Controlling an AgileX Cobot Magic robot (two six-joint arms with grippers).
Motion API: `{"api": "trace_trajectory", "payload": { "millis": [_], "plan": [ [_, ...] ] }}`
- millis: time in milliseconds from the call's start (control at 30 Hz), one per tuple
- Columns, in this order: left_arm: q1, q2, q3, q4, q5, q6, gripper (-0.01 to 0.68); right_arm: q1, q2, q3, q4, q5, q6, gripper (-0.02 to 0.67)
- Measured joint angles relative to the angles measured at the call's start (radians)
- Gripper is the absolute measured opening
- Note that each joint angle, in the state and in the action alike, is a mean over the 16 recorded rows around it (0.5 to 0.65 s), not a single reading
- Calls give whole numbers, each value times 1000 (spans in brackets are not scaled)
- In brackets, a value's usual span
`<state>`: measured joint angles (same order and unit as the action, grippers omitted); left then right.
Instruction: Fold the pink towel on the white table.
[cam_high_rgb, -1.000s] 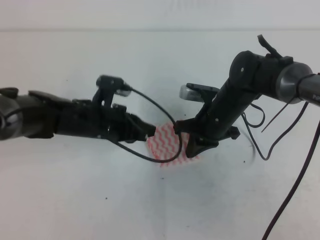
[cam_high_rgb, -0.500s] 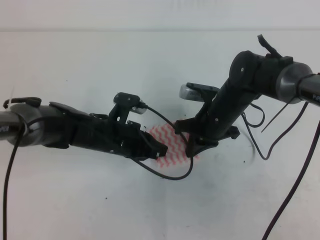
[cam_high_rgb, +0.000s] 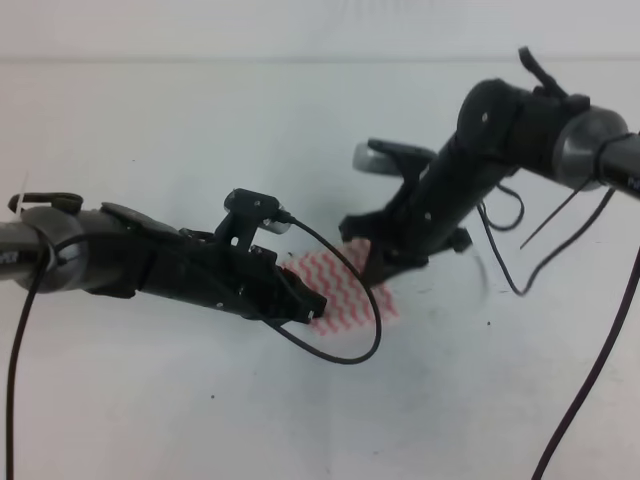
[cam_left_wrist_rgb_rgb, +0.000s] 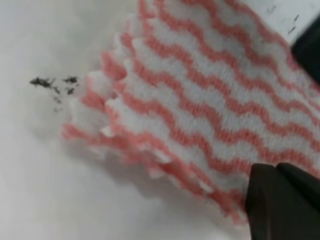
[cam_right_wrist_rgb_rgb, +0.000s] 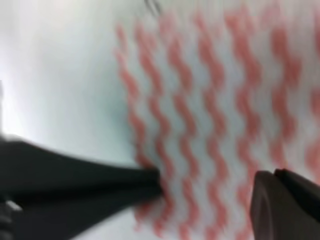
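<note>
The pink towel (cam_high_rgb: 348, 292) lies folded small on the white table (cam_high_rgb: 140, 410), its wavy pink and white stripes showing. My left gripper (cam_high_rgb: 312, 306) reaches in low from the left and is at the towel's left edge. In the left wrist view the towel (cam_left_wrist_rgb_rgb: 200, 100) shows several stacked layers, and the gripper's opening is unclear. My right gripper (cam_high_rgb: 368, 272) hangs over the towel's far edge. In the right wrist view it (cam_right_wrist_rgb_rgb: 205, 192) is open over the towel (cam_right_wrist_rgb_rgb: 210, 115), with dark fingers on both sides.
Loose black cables loop from the left arm (cam_high_rgb: 350, 340) across the towel's front and hang from the right arm (cam_high_rgb: 590, 380). A few dark specks (cam_left_wrist_rgb_rgb: 50, 85) mark the table beside the towel. White tabletop surrounds the cloth on all sides.
My left arm has swung right and forward to the towel's left edge. My right gripper has lifted and shifted left, uncovering more of the towel's right side.
</note>
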<state>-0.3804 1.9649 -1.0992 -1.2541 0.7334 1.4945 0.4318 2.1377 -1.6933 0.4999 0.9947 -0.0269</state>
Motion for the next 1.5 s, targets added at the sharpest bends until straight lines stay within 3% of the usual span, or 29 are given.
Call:
{"api": "trace_trajectory", "payload": {
  "millis": [800, 1500],
  "plan": [
    [0, -12, -1, 1, -37, 2, -5, -2, 76, -76, -16, -138, 27, -18],
    [-15, 54, -67, -273, -57, 151, -5, -14, -71, -101, -218, -54, 108, -18]
  ]
}}
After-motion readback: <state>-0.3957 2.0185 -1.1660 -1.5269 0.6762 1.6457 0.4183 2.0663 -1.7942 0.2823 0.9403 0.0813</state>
